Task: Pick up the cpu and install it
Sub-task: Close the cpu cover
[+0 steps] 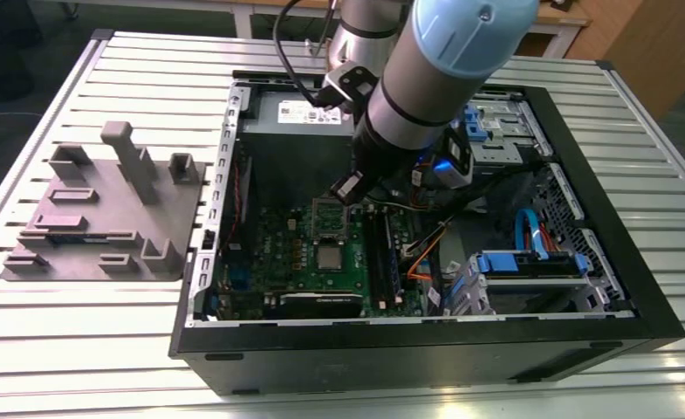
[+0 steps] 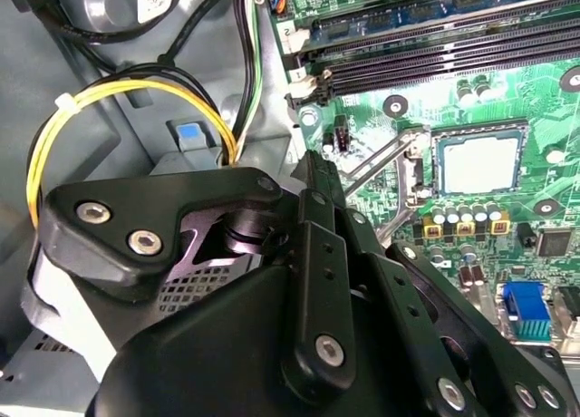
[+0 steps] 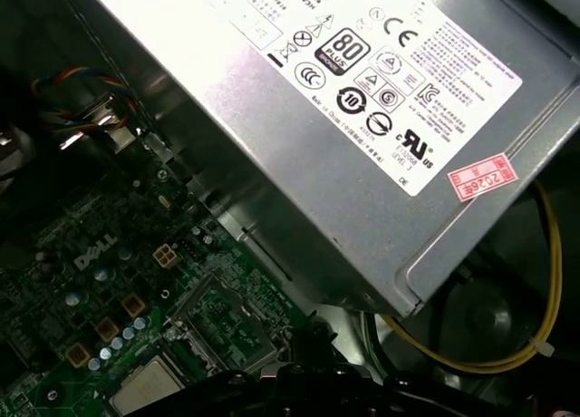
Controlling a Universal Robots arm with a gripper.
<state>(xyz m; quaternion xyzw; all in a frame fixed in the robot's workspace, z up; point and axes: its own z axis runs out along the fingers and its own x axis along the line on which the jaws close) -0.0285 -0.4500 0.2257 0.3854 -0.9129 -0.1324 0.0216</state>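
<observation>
Since the cpu [image 1: 332, 257] already sits in the motherboard [image 1: 307, 262] socket w/ gripper [image 2: 317, 177] above, judge it placed; the gripper's shut on nothing, so confirm seating.

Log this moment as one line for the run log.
arm: inside PC case | gripper: above motherboard, near power supply | cpu: seated in socket

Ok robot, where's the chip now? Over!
Gripper above motherboard, inside case. Cpu sitting in socket, also in exterior view. Socket frame up.
</observation>
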